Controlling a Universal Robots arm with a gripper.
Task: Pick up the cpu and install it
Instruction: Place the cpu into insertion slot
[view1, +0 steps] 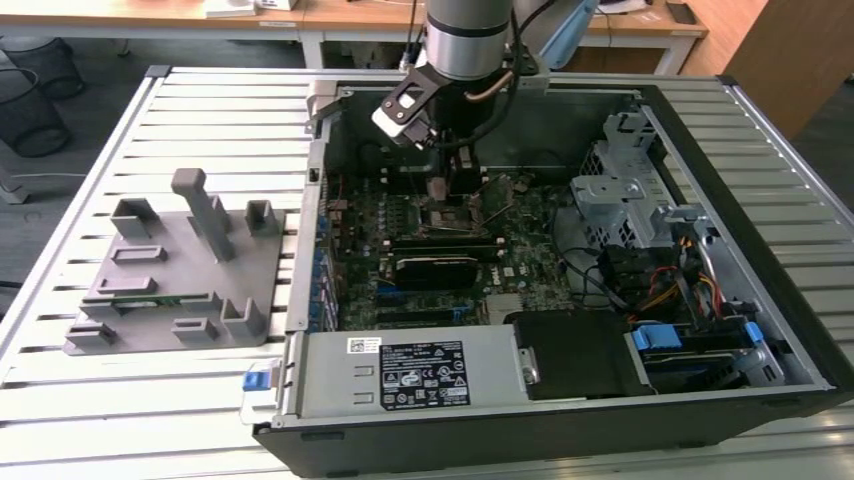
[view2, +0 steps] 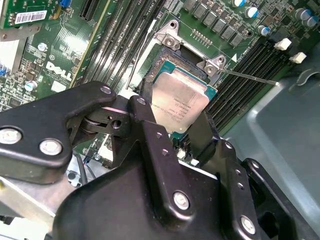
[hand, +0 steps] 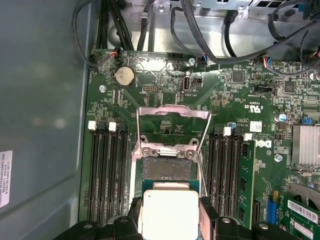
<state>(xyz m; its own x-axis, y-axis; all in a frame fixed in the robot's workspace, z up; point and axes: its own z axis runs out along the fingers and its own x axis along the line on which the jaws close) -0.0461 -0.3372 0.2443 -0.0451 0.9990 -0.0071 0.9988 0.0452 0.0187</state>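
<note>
Slatted metal table (view1: 134, 420), wooden desks (view1: 360, 15), grey floor (view1: 160, 52)

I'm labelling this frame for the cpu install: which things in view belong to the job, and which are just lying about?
Belongs to the job:
cpu
gripper, closed on the cpu
open socket
raised metal frame

Just lying about:
grey fixture plate beside the case
memory stick
coin battery
power supply
</note>
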